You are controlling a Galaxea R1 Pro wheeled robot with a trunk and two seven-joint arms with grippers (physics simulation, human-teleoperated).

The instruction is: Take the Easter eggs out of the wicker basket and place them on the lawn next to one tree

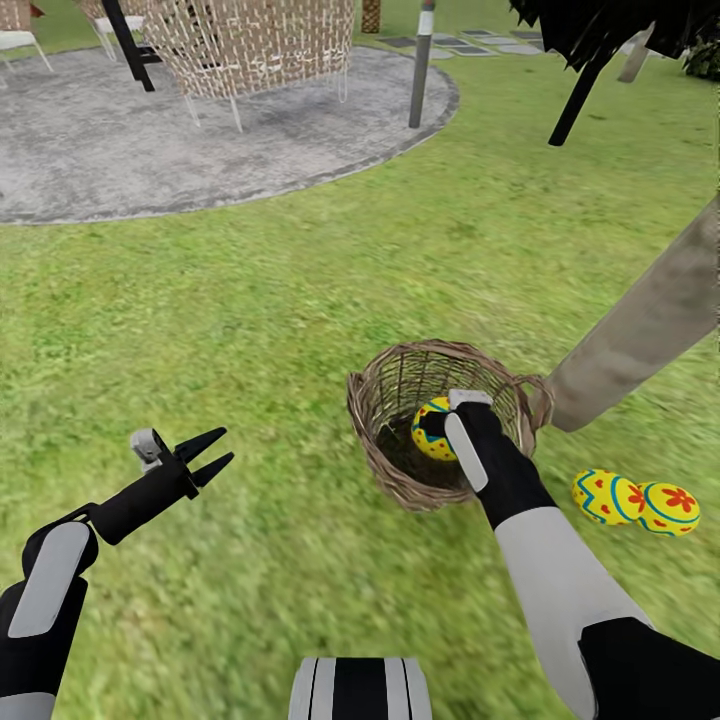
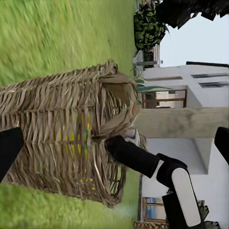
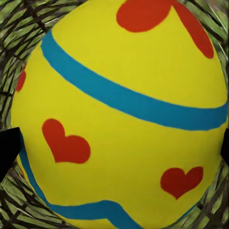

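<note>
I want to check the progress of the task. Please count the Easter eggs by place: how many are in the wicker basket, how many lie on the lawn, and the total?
In the wicker basket: 1, the heart egg at the right tool
On the lawn: 2, the zigzag egg and the flower egg, beside the tree trunk
Total: 3

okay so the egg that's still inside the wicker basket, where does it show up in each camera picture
Head view: the egg lies inside the wicker basket, lower centre, partly behind the right gripper.
Left wrist view: the egg glimpsed as yellow through the basket's woven side.
Right wrist view: the egg close up, yellow with red hearts and blue bands, basket weave around it.
Shared landmark: the wicker basket.
</note>
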